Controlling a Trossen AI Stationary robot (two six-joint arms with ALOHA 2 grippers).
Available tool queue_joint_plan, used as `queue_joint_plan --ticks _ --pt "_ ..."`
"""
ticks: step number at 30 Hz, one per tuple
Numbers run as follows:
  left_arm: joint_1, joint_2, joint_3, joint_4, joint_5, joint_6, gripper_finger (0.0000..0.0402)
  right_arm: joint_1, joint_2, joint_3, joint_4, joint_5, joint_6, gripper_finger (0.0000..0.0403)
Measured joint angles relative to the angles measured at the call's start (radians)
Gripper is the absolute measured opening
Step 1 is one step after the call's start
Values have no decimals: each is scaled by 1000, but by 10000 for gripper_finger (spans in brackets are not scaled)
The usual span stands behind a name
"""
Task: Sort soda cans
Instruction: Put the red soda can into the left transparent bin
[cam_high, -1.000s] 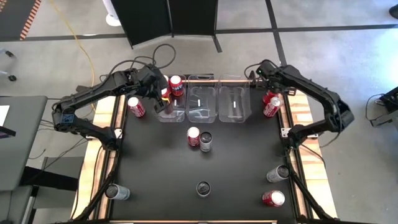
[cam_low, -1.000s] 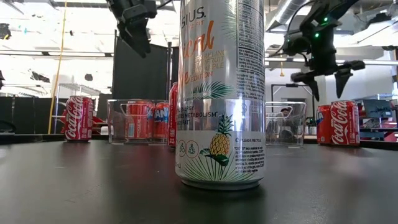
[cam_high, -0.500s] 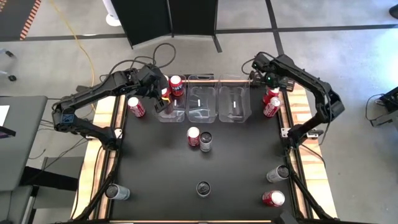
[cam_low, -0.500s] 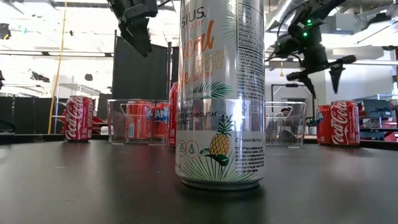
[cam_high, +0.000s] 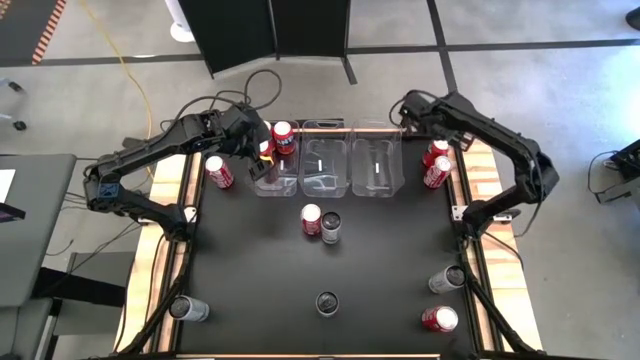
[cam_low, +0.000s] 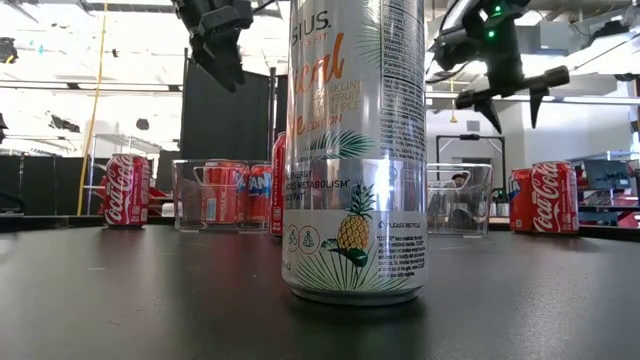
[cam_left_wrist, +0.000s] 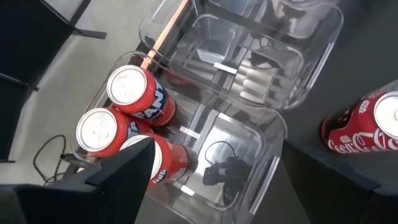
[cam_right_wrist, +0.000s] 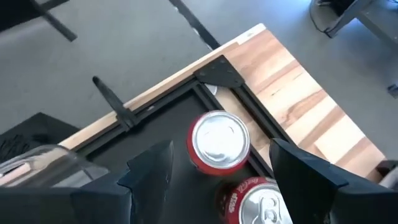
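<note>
Three clear bins stand in a row at the far edge; the left bin (cam_high: 272, 178) holds three red cans (cam_left_wrist: 134, 93). My left gripper (cam_high: 262, 150) hangs open above that bin, holding nothing. My right gripper (cam_right_wrist: 221, 158) is open, high over the table's far right corner (cam_high: 407, 110). Two red cans (cam_high: 436, 155) (cam_high: 437, 172) stand upright below and to the right of it. On the open table stand a red can (cam_high: 312, 219), a dark-topped can (cam_high: 330, 227) beside it and another dark-topped can (cam_high: 326, 302).
The middle bin (cam_high: 325, 165) and right bin (cam_high: 377, 165) hold no cans. A red can (cam_high: 219, 171) stands left of the bins. Silver cans (cam_high: 188, 308) (cam_high: 447, 279) and a red can (cam_high: 439, 319) stand near the front corners. Wooden strips (cam_high: 485, 180) edge the table.
My right gripper has risen away from the two red cans at the right, rolling its wrist as it went. Its fingers stay spread. No can has moved.
</note>
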Motion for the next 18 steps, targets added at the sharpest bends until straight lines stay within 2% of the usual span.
queue_joint_plan --ticks 11,14,18 --pt "0 0 0 4 0 25 346 133 0 -182 -2 93 297 281" --pt "0 0 0 5 0 15 346 158 0 -224 32 125 313 281" --pt "0 0 0 5 0 12 346 159 0 -253 108 123 213 281"
